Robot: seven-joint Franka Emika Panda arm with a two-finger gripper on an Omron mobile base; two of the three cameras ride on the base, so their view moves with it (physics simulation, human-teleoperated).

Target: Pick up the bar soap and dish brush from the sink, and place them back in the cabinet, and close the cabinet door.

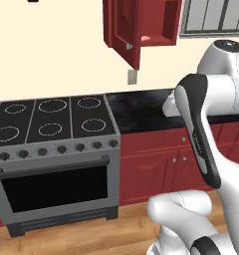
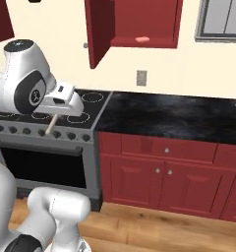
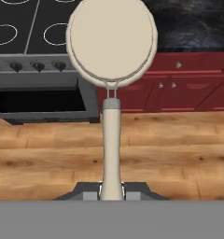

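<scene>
My gripper [image 3: 111, 192] is shut on the thin handle of the beige dish brush [image 3: 111, 42], whose round disc head faces the hand camera. In the right base view the gripper [image 2: 56, 114] hangs over the stove's front edge, with the brush [image 2: 50, 125] sticking out below it. The dark red cabinet [image 2: 162, 22] on the wall stands open, its door [image 2: 98, 29] swung out to the left. The pink bar soap [image 2: 142, 39] lies on the cabinet's bottom shelf. From the left base camera the cabinet [image 1: 169, 20] and its open door [image 1: 122, 30] also show. The sink is out of view.
A grey stove with black cooktop [image 1: 52, 119] and oven [image 1: 57, 187] stands left of the black stone counter [image 2: 174, 118]. Red lower cabinets [image 2: 159, 172] run under the counter. A wall outlet [image 2: 141, 77] sits below the open cabinet, a window [image 2: 223, 19] at right, wooden floor [image 3: 48, 158] below.
</scene>
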